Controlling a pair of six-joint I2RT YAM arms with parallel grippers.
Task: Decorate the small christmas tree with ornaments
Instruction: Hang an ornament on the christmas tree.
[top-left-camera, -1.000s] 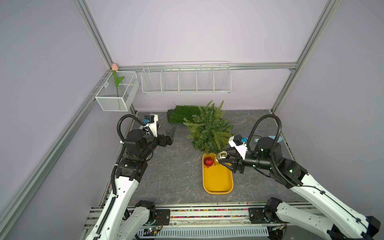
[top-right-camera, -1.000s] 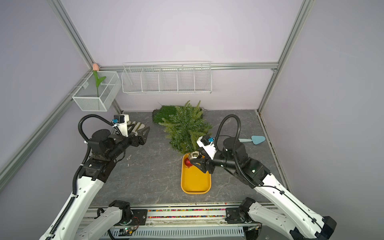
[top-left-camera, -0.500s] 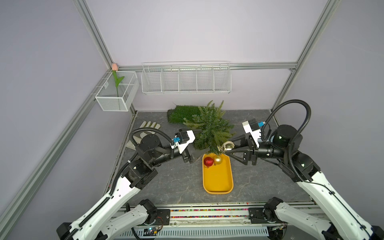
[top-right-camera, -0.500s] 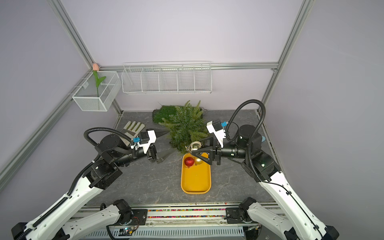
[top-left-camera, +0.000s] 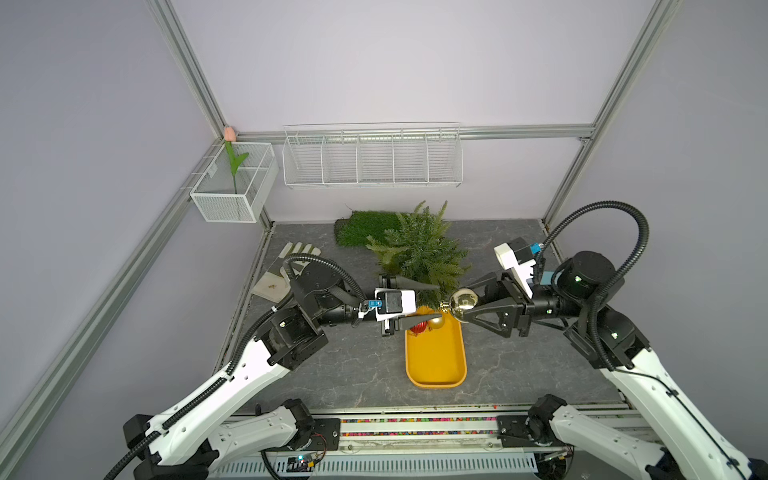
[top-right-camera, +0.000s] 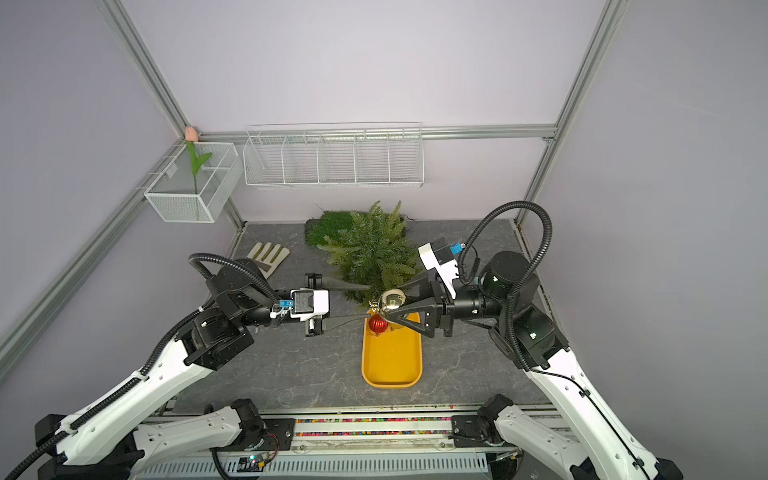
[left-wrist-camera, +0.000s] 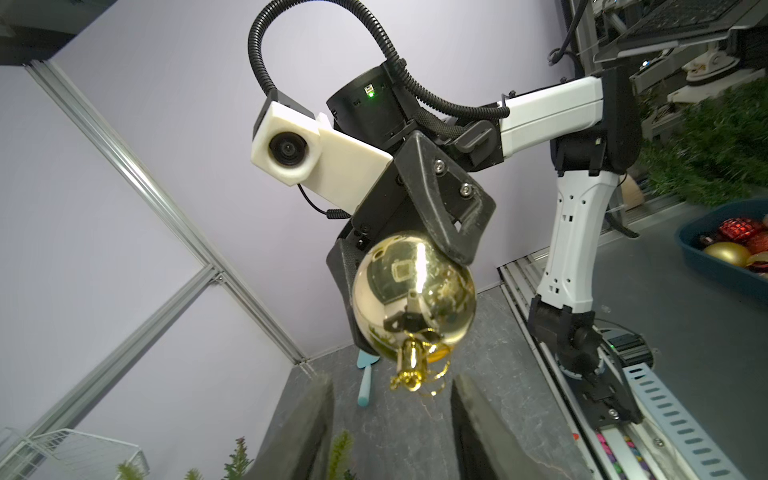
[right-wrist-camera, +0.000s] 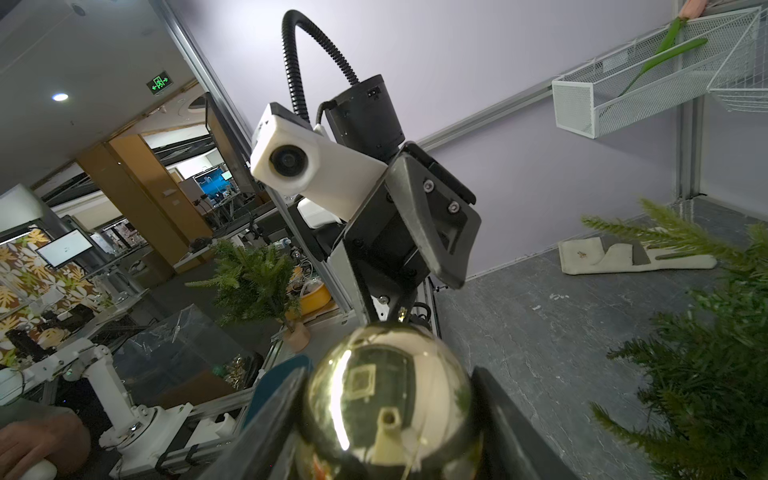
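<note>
In both top views the right gripper (top-left-camera: 468, 305) clamps a pale gold bauble (top-left-camera: 464, 300) at the centre of the frame. It is held in the air just below the tree (top-left-camera: 419, 253), over the top end of the yellow tray (top-left-camera: 436, 365). The left gripper (top-left-camera: 439, 302) faces it from the left. Its fingers (left-wrist-camera: 313, 428) are partly apart, either side of the bauble's cap, and hold nothing. A red bauble (top-right-camera: 377, 324) and a matte gold bauble (top-left-camera: 436, 323) lie in the tray's top end.

In the black right claw (top-left-camera: 465, 302) gleams a mirror-shiny pale gold bauble (top-left-camera: 464, 300). Under the claw, a yellow tray (top-left-camera: 436, 361) carries a ribbed red bauble (top-right-camera: 377, 324) and a matte gold bauble (top-left-camera: 435, 322). Beside the claw, the tree (top-left-camera: 419, 253) mixes dark and light green.
</note>
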